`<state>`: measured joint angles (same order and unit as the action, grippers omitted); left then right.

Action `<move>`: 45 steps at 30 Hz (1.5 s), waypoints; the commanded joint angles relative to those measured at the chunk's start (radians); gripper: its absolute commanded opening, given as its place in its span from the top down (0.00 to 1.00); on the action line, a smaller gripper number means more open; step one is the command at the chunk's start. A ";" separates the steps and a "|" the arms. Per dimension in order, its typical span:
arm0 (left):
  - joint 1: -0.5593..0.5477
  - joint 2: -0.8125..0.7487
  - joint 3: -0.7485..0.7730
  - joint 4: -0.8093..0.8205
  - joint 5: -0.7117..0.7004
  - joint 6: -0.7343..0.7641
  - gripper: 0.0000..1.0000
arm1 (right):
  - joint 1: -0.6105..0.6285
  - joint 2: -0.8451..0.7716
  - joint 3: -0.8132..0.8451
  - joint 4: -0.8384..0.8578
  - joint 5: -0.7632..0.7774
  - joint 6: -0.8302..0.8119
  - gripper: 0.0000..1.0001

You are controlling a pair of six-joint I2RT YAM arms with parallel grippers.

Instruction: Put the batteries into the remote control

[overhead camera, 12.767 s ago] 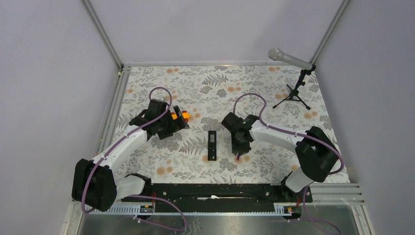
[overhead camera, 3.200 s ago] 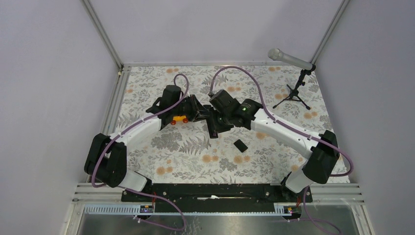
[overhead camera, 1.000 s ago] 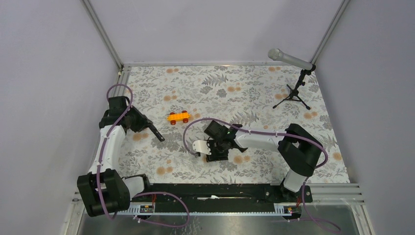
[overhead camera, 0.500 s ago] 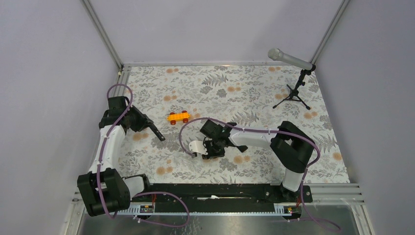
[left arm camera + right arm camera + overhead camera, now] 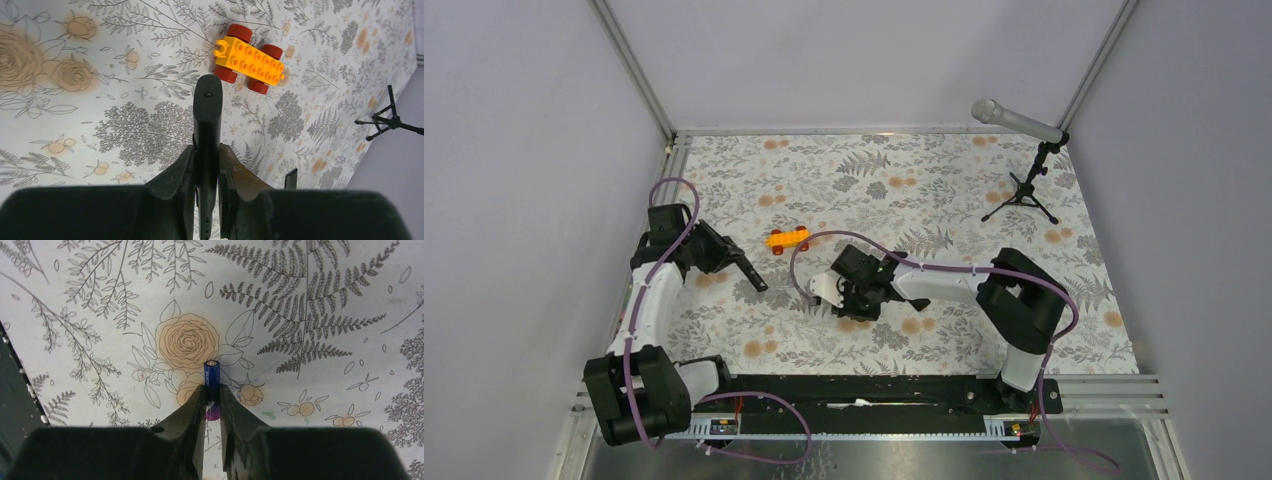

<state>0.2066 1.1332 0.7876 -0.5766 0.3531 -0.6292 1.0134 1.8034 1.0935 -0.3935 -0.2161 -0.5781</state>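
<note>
Right wrist view shows the right gripper (image 5: 212, 399) pinched onto a blue battery (image 5: 211, 374), while the left gripper (image 5: 206, 155) clamps the remote control (image 5: 207, 112) edgewise, apparently steadying it for loading.

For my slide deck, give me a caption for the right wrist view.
Right claw pinching a blue battery, floral tabletop behind.

Tiny white print on the blue battery (image 5: 211, 376) — too small, illegible

light: bright, even, diffuse | shadows: soft, faint | focus: wrist views sharp on tablecloth (image 5: 310, 300), near jaws soft
</note>
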 commanded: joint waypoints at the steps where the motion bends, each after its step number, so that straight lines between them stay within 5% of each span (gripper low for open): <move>1: 0.005 -0.036 -0.037 0.116 0.098 -0.016 1.00 | 0.014 0.014 -0.029 0.007 0.111 0.176 0.85; 7: -0.071 -0.065 -0.123 0.285 0.206 -0.023 1.00 | 0.011 -0.075 -0.042 0.080 0.109 0.359 0.93; 17: -0.391 -0.035 -0.246 0.697 0.168 -0.175 1.00 | -0.018 -0.316 -0.141 0.159 0.412 0.704 0.94; 30: -0.608 0.132 -0.192 1.135 0.197 -0.471 1.00 | -0.021 -0.531 -0.142 0.353 0.402 1.103 0.94; 45: -0.652 0.149 -0.167 1.115 0.217 -0.610 1.00 | -0.021 -0.528 -0.131 0.382 0.470 1.067 0.93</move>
<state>-0.4366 1.2789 0.5808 0.4660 0.5312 -1.1851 0.9955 1.2877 0.9348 -0.0662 0.1997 0.4953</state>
